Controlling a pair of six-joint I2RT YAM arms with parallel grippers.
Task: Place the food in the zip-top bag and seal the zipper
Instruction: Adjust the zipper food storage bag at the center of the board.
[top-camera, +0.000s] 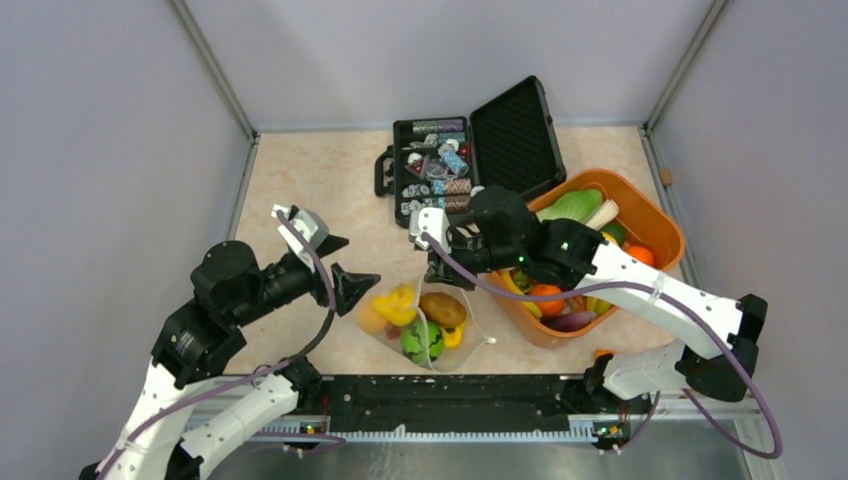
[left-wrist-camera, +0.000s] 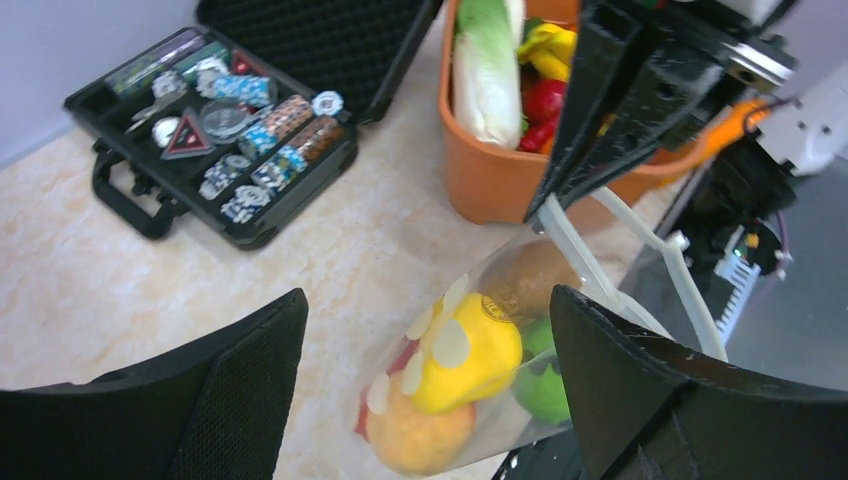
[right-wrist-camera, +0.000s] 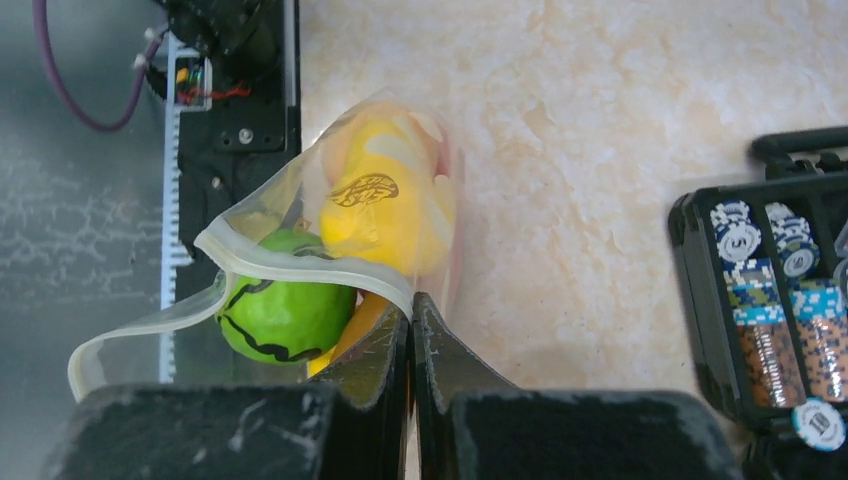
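Now the right gripper (right-wrist-camera: 412, 300) pinches the whitish ridged zipper strip (right-wrist-camera: 300, 268) of the clear plastic bag (right-wrist-camera: 285, 200), full of shiny toy food (right-wrist-camera: 385, 215) beside the orange plastic tub (top-camera: 672, 235), so the wide-open left gripper (top-camera: 350, 262) should hold its other side.

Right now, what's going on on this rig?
The right gripper is shut on the rim of the zip-top bag, which holds a yellow pepper and a green fruit. Its mouth gapes, unsealed. The left gripper hovers open beside the bag. More food sits in the orange tub.
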